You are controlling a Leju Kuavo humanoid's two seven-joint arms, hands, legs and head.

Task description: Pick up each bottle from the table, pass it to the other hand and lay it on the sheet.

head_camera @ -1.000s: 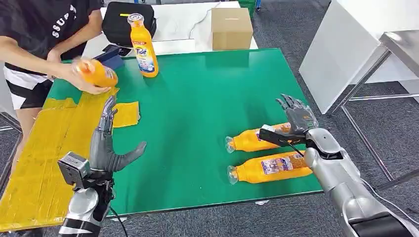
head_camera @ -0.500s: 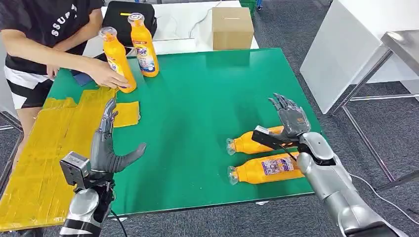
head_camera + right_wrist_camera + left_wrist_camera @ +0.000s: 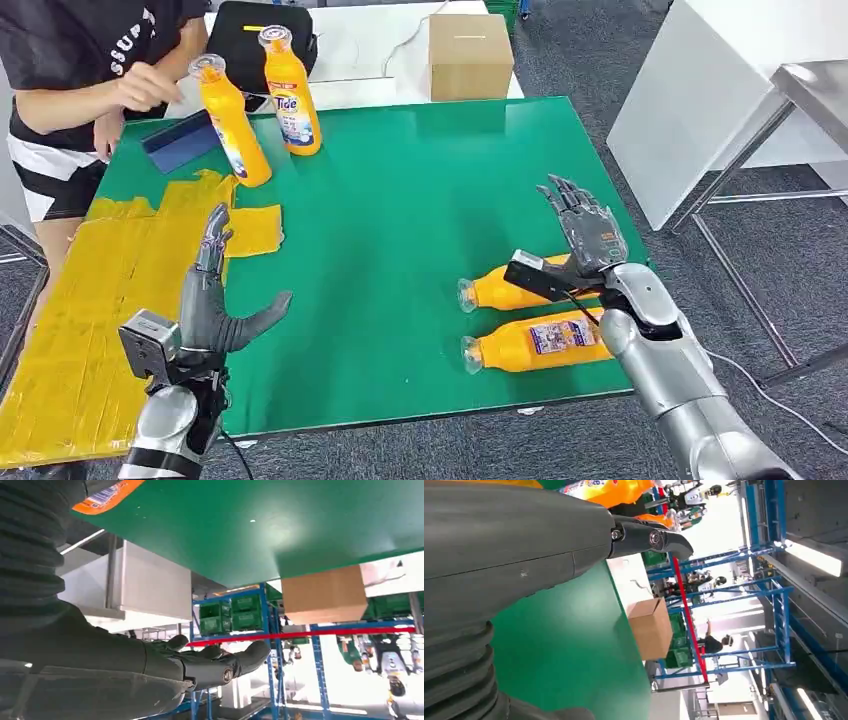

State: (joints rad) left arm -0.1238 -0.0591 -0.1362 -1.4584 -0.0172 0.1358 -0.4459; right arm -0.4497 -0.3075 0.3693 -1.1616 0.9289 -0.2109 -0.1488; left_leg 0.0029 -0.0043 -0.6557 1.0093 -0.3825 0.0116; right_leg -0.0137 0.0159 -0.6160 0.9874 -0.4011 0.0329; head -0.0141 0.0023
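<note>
Two orange bottles lie on their sides on the green table at the front right, the farther bottle partly hidden by my right hand, the nearer bottle in plain sight. My right hand hovers open just above the farther bottle's base, fingers spread, holding nothing. My left hand stands open by the yellow sheet at the front left, fingers straight and thumb out. Two more orange bottles stand upright at the back left, both with labels.
A person stands at the table's back left corner, a hand near the left upright bottle's cap. A blue flat object lies beside it. A cardboard box and a black bag sit on the white table behind.
The person set an orange bottle upright at the back left and let go of it. My right hand shifted slightly left over the farther lying bottle. My left hand barely moved.
</note>
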